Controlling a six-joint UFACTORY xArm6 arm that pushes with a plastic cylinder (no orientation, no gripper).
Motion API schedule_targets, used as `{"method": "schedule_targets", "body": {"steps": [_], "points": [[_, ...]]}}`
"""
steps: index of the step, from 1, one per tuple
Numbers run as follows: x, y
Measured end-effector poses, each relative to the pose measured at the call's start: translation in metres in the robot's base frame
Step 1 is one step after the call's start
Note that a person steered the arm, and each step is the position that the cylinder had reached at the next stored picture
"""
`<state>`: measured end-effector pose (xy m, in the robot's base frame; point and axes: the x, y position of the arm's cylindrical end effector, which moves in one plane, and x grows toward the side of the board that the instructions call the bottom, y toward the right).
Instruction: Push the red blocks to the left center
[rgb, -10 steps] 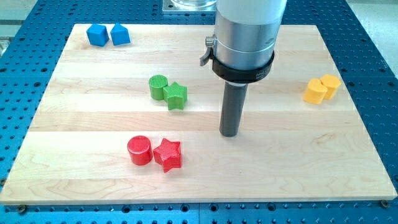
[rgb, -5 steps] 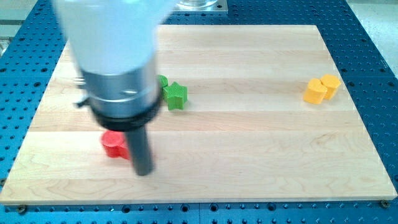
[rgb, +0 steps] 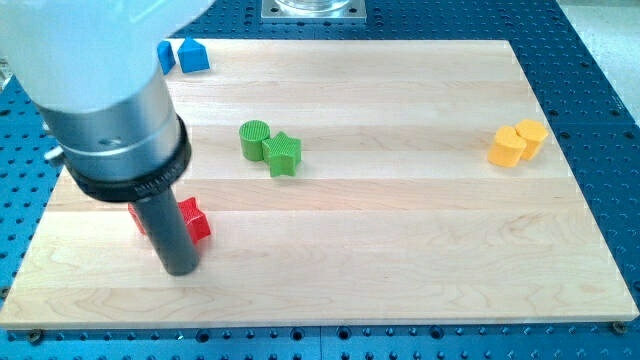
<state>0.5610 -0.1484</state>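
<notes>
The red blocks (rgb: 190, 220), half hidden behind my rod, have slid from the desk's (rgb: 400, 260) lower middle to its left side, my tip (rgb: 181, 268) touching just below them; no jaws exist, so left-centre placement looks nearly done.

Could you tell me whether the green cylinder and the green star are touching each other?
Touching. In the camera view the green cylinder and the green star sit pressed together with no board showing between them.
</notes>
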Motion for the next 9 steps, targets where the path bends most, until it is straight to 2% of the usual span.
{"method": "schedule_targets", "body": {"steps": [1, 2, 3, 4, 5, 6, 8, 9], "points": [[-0.017, -0.038], [-0.032, -0.048], [0.012, -0.041], [0.006, 0.064], [-0.035, 0.049], [-0.057, 0.004], [0.015, 0.033], [0.014, -0.020]]}}
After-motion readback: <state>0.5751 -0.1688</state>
